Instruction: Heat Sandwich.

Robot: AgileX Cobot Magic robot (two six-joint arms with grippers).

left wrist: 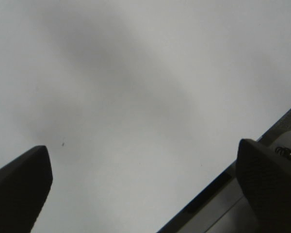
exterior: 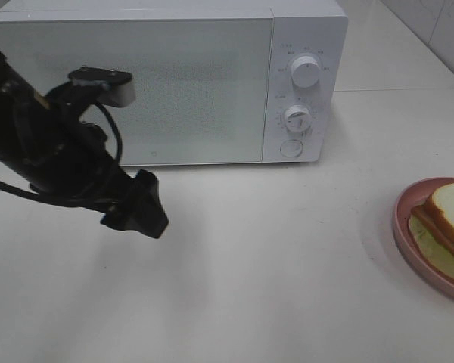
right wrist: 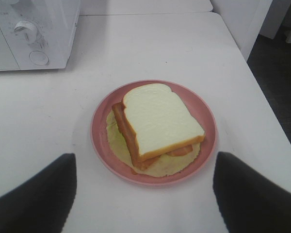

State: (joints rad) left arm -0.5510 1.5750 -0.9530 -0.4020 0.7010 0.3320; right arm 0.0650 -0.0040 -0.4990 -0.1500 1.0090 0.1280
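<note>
Left gripper (left wrist: 143, 189): jaws spread wide, nothing between them. In the left wrist view its two dark fingers (left wrist: 19, 187) stand far apart over bare white desk (left wrist: 136, 97), with the desk's edge and dark floor and grey equipment past it seen beyond one finger. In the exterior high view the gripper (exterior: 140, 208) hangs above the left part of the desk, in front of the microwave door, on a black arm (exterior: 38, 144) that enters from the left edge and carries a small white-and-black camera unit (exterior: 106, 83).

Right gripper (right wrist: 145, 194): jaws spread, holding nothing. Two dark fingers (right wrist: 36, 199) frame the plate from the near side in the right wrist view, apart from it. The gripper itself does not show in the exterior high view.

Sandwich (right wrist: 155, 124): lies on the pink plate (right wrist: 203, 114), smaller than it. Top slice of thick white bread with tan crust; brownish filling shows along one side and at a corner; a pale green-yellow layer spreads out beneath. In the exterior high view the sandwich (exterior: 446, 219) is cut off by the frame at the right edge of the desk.

Pink plate: round, flat on the desk near its right edge, well apart from the microwave.

Microwave (exterior: 166, 83): white, door shut, at the far side of the desk. Control panel on its right with an upper knob (exterior: 306, 72), a lower knob (exterior: 296, 119) and a round button (exterior: 290, 147) below them.

Desk: white, plain surface.
</note>
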